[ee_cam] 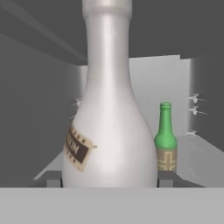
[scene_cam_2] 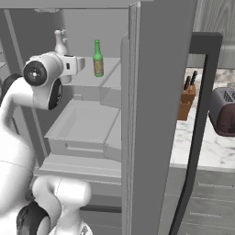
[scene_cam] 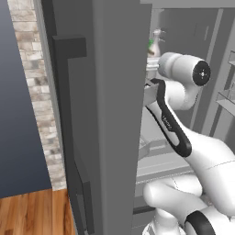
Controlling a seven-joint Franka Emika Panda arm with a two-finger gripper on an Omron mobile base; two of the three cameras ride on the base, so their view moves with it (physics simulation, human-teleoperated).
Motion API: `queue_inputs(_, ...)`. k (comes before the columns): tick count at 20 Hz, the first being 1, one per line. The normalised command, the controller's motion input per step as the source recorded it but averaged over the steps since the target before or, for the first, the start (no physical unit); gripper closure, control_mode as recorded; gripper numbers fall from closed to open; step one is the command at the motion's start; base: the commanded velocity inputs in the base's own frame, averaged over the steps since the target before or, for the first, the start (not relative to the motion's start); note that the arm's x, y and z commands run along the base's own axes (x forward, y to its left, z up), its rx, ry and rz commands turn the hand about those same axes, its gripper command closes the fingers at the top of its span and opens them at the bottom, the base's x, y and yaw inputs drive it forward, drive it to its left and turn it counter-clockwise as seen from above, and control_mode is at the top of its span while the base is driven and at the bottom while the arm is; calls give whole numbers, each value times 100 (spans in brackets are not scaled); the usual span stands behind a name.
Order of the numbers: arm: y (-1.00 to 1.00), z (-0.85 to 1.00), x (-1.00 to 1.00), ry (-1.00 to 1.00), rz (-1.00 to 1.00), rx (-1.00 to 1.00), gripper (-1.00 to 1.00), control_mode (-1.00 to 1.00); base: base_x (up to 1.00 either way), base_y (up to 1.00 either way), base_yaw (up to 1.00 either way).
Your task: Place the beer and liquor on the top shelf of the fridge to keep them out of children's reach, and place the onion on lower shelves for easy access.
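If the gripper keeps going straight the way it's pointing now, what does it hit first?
Probably the liquor: in the hand view it stands dead ahead between the finger tips. The beer stands farther back on the top shelf.

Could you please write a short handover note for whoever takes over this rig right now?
Gripper: inside the fridge, jaws on either side of the body of the liquor; whether they press it or have let go cannot be told.
Liquor: upright on the top shelf, at the arm's end.
Beer: upright on the same shelf, further in, apart from the liquor.
Done: both bottles are up on the top shelf.
Left: free the liquor if it is held and back the arm out, then fetch the onion and set it on one of the lower shelves.
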Motion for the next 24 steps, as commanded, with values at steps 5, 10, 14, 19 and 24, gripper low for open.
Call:
queue_inputs(5, 0, -34, 43, 0, 0, 0, 100, -100, 0, 0, 0)
queue_inputs(10, 3, -34, 41, 0, 0, 0, 100, -100, 0, 0, 0)
queue_inputs(14, 12, -21, 41, 0, 0, 0, 100, -100, 0, 0, 0)
queue_inputs(19, 15, 0, 41, -1, 0, 0, 100, -100, 0, 0, 0)
queue_inputs(24, 8, 0, 43, 0, 0, 0, 100, -100, 0, 0, 0)
